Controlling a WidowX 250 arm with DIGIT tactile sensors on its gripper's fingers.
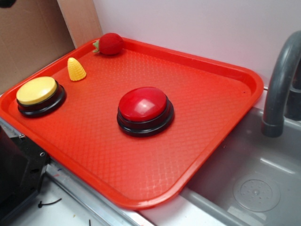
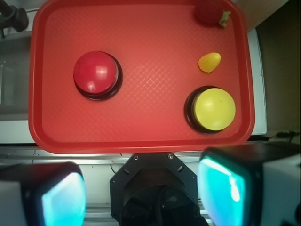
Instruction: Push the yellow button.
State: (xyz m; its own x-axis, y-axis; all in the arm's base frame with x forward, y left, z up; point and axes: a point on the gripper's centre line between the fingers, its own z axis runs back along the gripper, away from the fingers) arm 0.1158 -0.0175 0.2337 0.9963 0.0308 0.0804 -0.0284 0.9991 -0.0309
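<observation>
Exterior view: a red tray (image 1: 221, 113) lies on the counter, its corner overhanging a grey sink (image 1: 254, 188) at 4 o'clock, with a grey faucet (image 1: 280, 84) at 3 o'clock. On the tray, the yellow button (image 1: 37, 92) sits at 9 o'clock near the left rim, dome up on its black base. A red button (image 1: 142, 106) stands near the tray's middle, well apart from the yellow one. A toy corn (image 1: 76, 69) stands upright at about 10 o'clock, just beside the yellow button but not touching it. A toy strawberry (image 1: 109, 44) lies at 11 o'clock against the far rim. A cardboard panel (image 1: 28, 37) leans behind the tray at 10 o'clock. Only a bit of the gripper shows here, at the top left corner. Wrist view: looking straight down, the gripper (image 2: 143, 190) fills the bottom edge, its two fingers (image 2: 221, 186) spread wide with a clear gap between them, holding nothing, hanging outside the near rim of the tray (image 2: 141, 136). The yellow button (image 2: 214, 109) lies at 3 o'clock, above the right-hand finger. The red button (image 2: 96, 73) lies at 10 o'clock. The corn (image 2: 209, 62) lies at 2 o'clock, the strawberry (image 2: 209, 10) at 1 o'clock by the top rim.
</observation>
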